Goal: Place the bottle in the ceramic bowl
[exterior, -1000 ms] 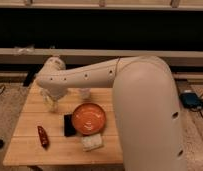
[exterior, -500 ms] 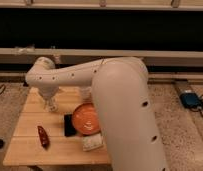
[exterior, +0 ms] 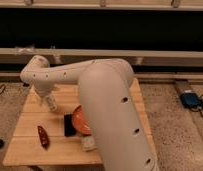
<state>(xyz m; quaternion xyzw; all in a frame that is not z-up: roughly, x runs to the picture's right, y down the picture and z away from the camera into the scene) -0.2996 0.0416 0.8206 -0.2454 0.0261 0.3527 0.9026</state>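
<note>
The table (exterior: 26,150) is pale slatted wood. On it sits a round, glossy orange ceramic bowl (exterior: 78,119), its right side hidden behind the arm. A flat black block (exterior: 69,126) touches the bowl's left edge, with a slim dark-red piece (exterior: 43,136) well to the left. The smooth white arm (exterior: 107,100) sweeps up and left, bends, and points its hand (exterior: 47,98) down over the table's left part. A small pale bottle (exterior: 52,105) is at the hand's tip, left of the bowl; whether the hand grips it cannot be told.
</note>
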